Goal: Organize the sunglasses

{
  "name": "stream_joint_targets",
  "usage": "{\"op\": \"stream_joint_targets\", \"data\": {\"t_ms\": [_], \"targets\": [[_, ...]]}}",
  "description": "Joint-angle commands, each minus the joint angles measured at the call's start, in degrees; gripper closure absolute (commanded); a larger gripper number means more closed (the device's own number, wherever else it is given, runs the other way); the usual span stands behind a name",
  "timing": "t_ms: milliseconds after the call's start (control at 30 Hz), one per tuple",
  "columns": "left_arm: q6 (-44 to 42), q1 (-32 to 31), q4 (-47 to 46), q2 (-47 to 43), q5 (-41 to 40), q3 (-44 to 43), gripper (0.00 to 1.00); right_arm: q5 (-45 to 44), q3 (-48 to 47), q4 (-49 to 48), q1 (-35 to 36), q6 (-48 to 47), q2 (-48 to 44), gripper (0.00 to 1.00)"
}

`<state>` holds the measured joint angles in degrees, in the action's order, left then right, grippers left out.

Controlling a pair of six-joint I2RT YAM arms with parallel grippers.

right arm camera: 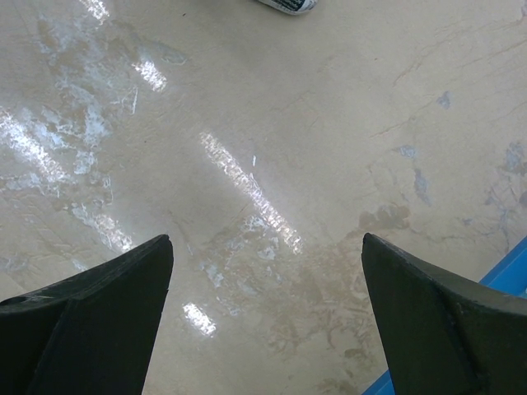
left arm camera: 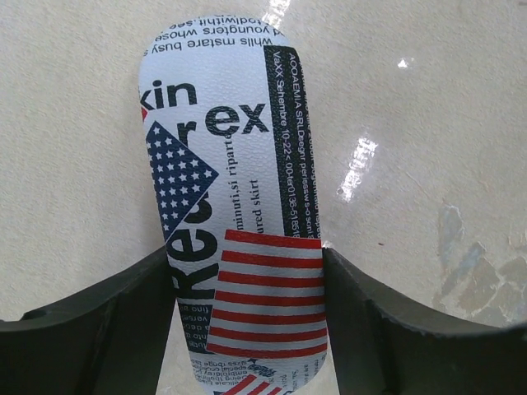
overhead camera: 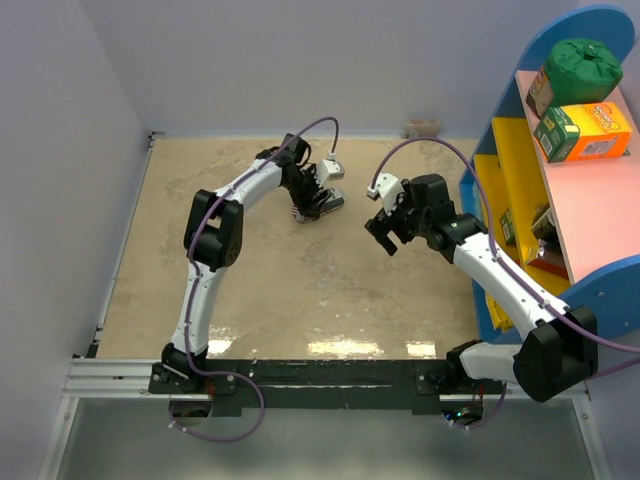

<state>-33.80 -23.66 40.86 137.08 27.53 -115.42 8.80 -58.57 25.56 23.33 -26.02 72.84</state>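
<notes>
The sunglasses are out of view. An oblong flag-print case (left arm camera: 230,189) with stars, red stripes and newsprint text lies on the beige table. My left gripper (left arm camera: 247,255) straddles its near half, and both dark fingers (left arm camera: 123,321) press against the case's sides. From above, that gripper (overhead camera: 320,205) sits at the table's far middle, covering most of the case. My right gripper (overhead camera: 383,232) hovers a little to the right of it. Its jaws (right arm camera: 268,247) stand wide open over bare table with nothing between them. One end of the case (right arm camera: 288,4) peeks in at the top of the right wrist view.
A blue, yellow and pink shelf unit (overhead camera: 560,200) stands along the right side. On it are a green bag (overhead camera: 580,65) and an orange-green box (overhead camera: 585,132). Its blue edge (right arm camera: 506,267) is close to my right fingers. Walls close the table's left and back.
</notes>
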Motion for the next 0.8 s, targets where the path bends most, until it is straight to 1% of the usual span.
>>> {"op": "stream_joint_targets", "data": {"t_ms": [0, 133, 233, 400, 567, 767], "targets": [[-5.7, -0.1, 5.2, 0.7, 2.0, -1.8, 0.52, 0.8, 0.4, -2.4, 0.0, -0.7, -1.6, 0.02], [-11.0, 0.0, 7.6, -1.3, 3.8, 0.5, 0.55, 1.0, 0.4, -2.3, 0.0, -0.8, -1.1, 0.02], [-15.0, -0.1, 8.1, -4.4, 5.6, 5.0, 0.55, 1.3, 0.5, -2.3, 0.0, -0.9, -1.1, 0.02], [-20.9, -0.1, 8.7, -9.6, 7.1, 11.8, 0.46, 1.7, 0.6, -2.3, 0.0, -1.0, -0.9, 0.02], [-24.3, -0.1, 10.3, -11.7, 8.6, 14.7, 0.42, 1.9, 0.6, -2.2, 0.0, -1.1, -0.9, 0.02], [-25.3, -0.3, 7.3, -13.2, 5.8, 17.8, 0.37, 2.2, 0.6, -2.1, 0.0, -1.1, -0.9, 0.02]]}}
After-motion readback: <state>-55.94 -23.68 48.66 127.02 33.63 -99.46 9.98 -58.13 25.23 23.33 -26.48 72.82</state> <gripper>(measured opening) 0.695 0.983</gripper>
